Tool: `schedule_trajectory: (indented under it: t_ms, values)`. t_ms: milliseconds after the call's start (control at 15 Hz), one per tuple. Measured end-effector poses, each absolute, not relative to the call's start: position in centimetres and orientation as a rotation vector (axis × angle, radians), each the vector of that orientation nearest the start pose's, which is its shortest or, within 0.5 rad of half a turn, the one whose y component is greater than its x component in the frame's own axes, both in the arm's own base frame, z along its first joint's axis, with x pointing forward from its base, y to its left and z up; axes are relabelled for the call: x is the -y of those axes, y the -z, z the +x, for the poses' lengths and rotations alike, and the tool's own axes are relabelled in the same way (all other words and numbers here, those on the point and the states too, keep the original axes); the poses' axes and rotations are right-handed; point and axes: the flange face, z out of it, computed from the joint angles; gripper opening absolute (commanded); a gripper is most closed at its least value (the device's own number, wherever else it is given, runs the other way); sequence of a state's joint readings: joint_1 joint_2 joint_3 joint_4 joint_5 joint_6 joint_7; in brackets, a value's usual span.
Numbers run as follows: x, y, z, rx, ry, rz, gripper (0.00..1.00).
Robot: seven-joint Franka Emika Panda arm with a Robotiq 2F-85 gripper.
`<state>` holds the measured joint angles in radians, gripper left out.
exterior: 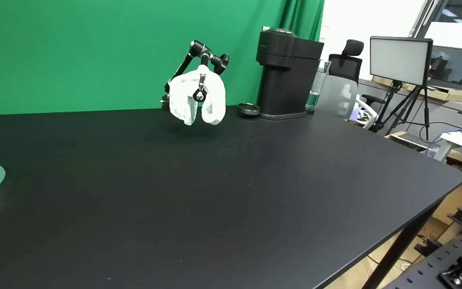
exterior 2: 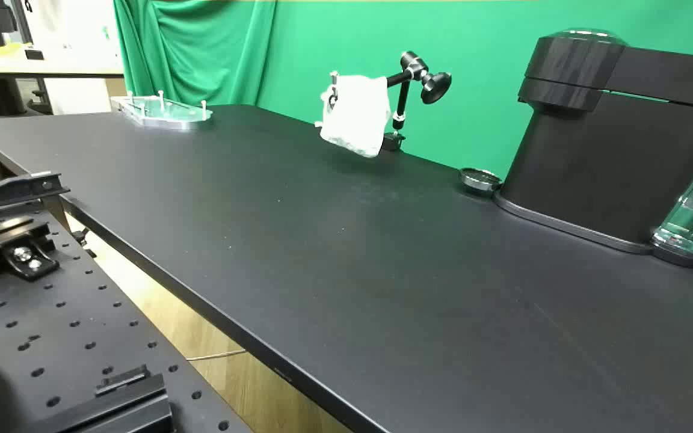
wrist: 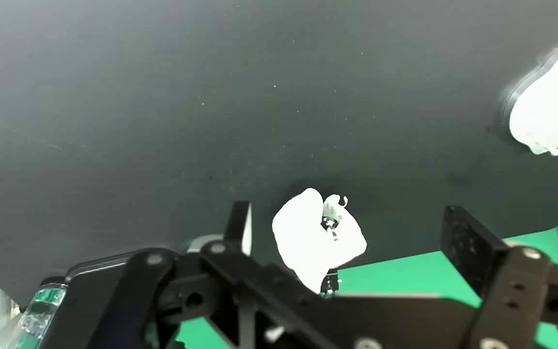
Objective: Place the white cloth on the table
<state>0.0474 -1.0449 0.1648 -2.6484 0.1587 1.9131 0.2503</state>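
The white cloth hangs draped over a black jointed stand at the back edge of the black table. Its lower ends hang above the tabletop. In an exterior view the cloth hides part of the stand. In the wrist view the cloth shows beyond and between the fingers of my gripper, nearer the left finger. The gripper is open, with a wide gap and nothing held. Its linkage covers the lower part of that view. The gripper is out of both exterior views.
A black coffee machine with a clear water tank stands at the back edge, a small round dish beside it. A clear plate with upright pegs lies at the table's other end. A green curtain hangs behind the table.
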Motion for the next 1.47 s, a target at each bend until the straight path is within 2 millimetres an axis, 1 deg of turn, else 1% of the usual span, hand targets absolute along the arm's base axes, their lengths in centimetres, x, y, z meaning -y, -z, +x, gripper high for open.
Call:
schedule_trajectory:
  t_ms: [867, 1000, 1133, 1267, 1467]
  values:
    - [-7.8, -55.3, 26.4, -0.193, 0.452, -3.030, 1.00]
    - [-7.5, -55.3, 26.6, -0.207, 0.453, -3.031, 1.00]
    - [-6.6, -55.1, 27.5, -0.243, 0.477, -3.021, 1.00]
    - [-5.1, -54.6, 29.1, -0.255, 0.497, -3.006, 1.00]
    - [-2.6, -52.6, 32.3, -0.215, 0.470, -2.988, 1.00]
